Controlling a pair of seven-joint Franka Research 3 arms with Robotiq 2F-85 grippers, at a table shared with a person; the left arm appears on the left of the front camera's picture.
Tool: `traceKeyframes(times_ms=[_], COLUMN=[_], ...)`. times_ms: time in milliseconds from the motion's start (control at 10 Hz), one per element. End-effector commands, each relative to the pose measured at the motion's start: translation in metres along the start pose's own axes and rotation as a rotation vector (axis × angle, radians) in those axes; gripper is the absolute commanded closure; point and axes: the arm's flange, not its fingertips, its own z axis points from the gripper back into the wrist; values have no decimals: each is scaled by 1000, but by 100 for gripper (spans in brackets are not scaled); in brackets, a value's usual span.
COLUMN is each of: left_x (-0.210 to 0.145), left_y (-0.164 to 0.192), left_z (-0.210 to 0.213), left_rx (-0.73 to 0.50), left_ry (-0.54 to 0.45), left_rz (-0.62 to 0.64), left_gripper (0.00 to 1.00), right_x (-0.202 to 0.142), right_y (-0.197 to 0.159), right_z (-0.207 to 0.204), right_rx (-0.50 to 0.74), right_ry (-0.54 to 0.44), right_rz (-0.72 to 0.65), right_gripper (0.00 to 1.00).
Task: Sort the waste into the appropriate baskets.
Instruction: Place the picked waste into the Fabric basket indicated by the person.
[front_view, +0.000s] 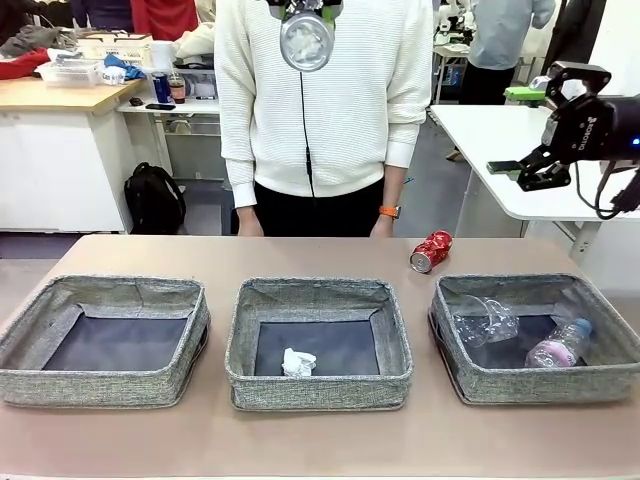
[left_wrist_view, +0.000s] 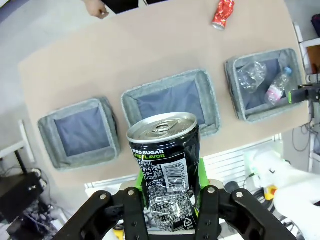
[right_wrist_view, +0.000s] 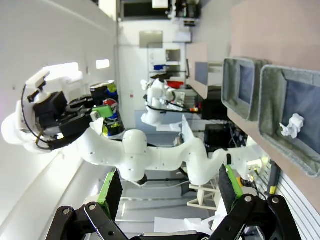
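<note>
My left gripper (left_wrist_view: 170, 180) is shut on a dark can (left_wrist_view: 167, 150), held on its side high above the table; the right wrist view shows that can (right_wrist_view: 101, 95) in the raised left gripper (right_wrist_view: 100, 112). Three grey baskets sit in a row: the left basket (front_view: 100, 388) is empty, the middle basket (front_view: 320, 390) holds a crumpled paper ball (front_view: 298, 362), and the right basket (front_view: 540, 385) holds a clear cup (front_view: 485, 320) and a small bottle (front_view: 558, 345). A crushed red can (front_view: 431, 250) lies on the table behind the right basket. My right gripper (front_view: 522, 172) hangs open and empty, high at the right.
A person in a white sweater (front_view: 320, 100) stands at the far edge, hands (front_view: 385, 225) low by the table. A white side table (front_view: 500, 140) stands behind the right arm. Bare tabletop (front_view: 300, 255) lies between the baskets and the person.
</note>
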Motion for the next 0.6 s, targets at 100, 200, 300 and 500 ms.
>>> traceKeyframes(times_ms=[100, 200, 300, 500], left_x=[-3, -3, -3, -3], left_y=[-1, -1, -1, -1], left_z=[2, 2, 2, 2], left_rx=[0, 0, 0, 0], left_ry=[-11, -11, -11, -11], left_rz=[14, 14, 14, 14], left_gripper=[59, 59, 59, 59], right_x=[3, 3, 3, 3], right_y=[4, 4, 4, 4], right_z=[1, 1, 1, 1], right_rx=[5, 5, 5, 5], right_ry=[2, 2, 2, 2], right_rz=[5, 5, 5, 5], right_gripper=[0, 0, 0, 0])
